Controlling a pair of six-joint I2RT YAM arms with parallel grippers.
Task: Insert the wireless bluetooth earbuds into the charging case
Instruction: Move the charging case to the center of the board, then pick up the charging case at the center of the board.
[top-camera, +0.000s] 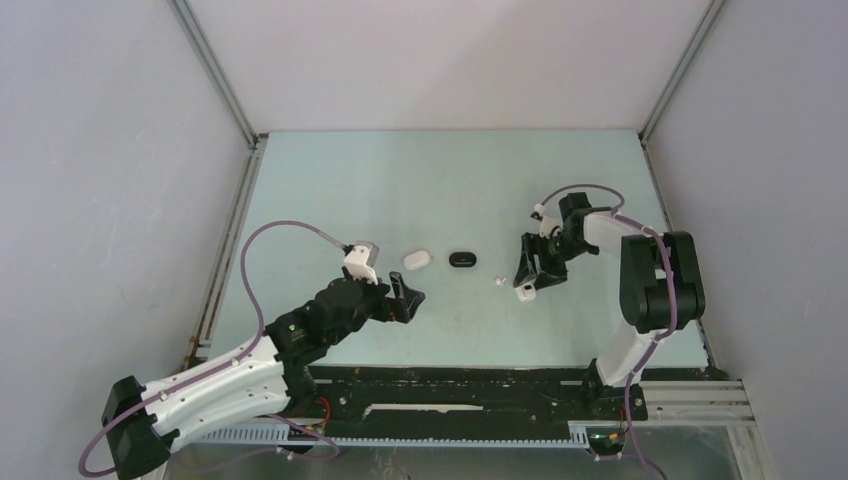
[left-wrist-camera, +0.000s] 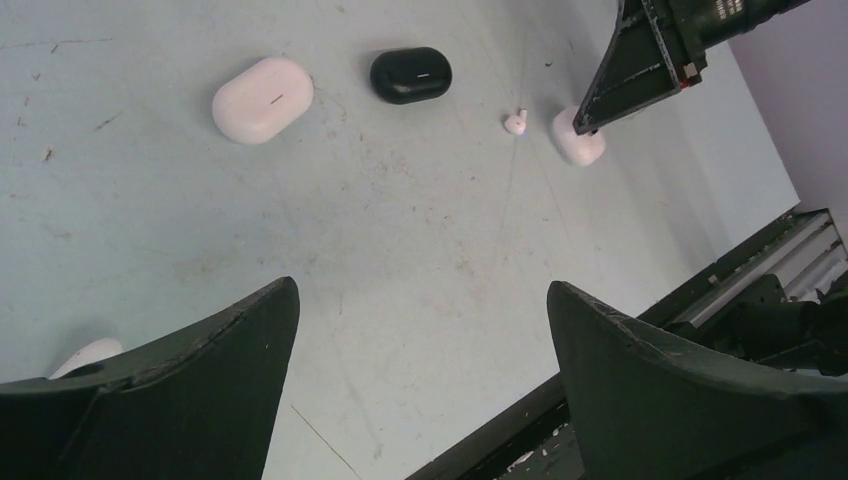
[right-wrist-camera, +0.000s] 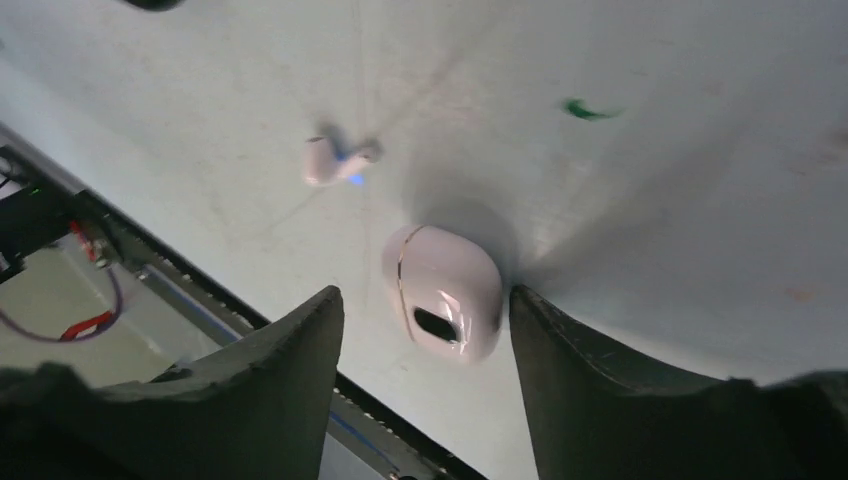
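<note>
Three cases (top-camera: 416, 259), one earbud (left-wrist-camera: 516, 123); left end effector (left-wrist-camera: 422, 300) gaping, empty; right end effector (right-wrist-camera: 425, 297) unclosed astride white case (right-wrist-camera: 452, 275)

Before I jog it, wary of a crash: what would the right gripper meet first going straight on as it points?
Probably the white case lying between the spread fingers of the right gripper, else the table beneath it; depth is unclear.

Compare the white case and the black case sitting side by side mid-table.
Colour: the white case is white, the black case glossy black. Position: the white case lies to the robot's left of the black case. Shared: both are pill-shaped, shut and lying flat.
</note>
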